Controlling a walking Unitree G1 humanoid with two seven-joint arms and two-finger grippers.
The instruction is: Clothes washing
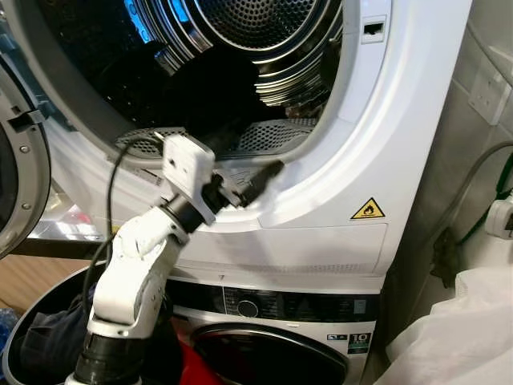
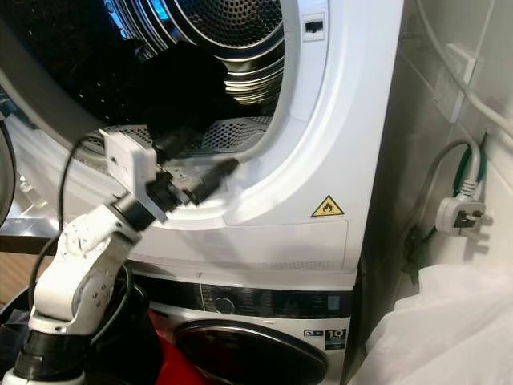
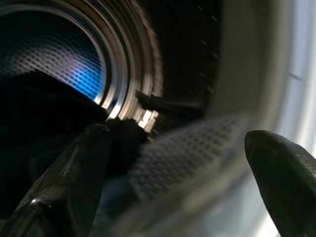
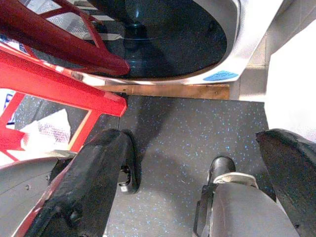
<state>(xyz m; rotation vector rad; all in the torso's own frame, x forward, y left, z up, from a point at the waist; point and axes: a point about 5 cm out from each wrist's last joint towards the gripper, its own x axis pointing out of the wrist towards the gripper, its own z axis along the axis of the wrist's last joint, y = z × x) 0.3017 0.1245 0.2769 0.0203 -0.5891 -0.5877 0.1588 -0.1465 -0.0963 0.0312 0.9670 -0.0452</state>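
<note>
One dark garment lay inside the upper machine's drum, just past the door rim. The left claw sat at that rim, its fingers spread apart and holding nothing. To do this well, it should probably reach deeper over the lip and pinch a thick fold before pulling. The right claw hung released above the speckled floor, beside a red basket.

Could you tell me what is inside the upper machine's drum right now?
A dark garment lies at the drum mouth, just beyond the open left gripper at the door rim. Anything beneath or behind it is hidden in shadow.
</note>
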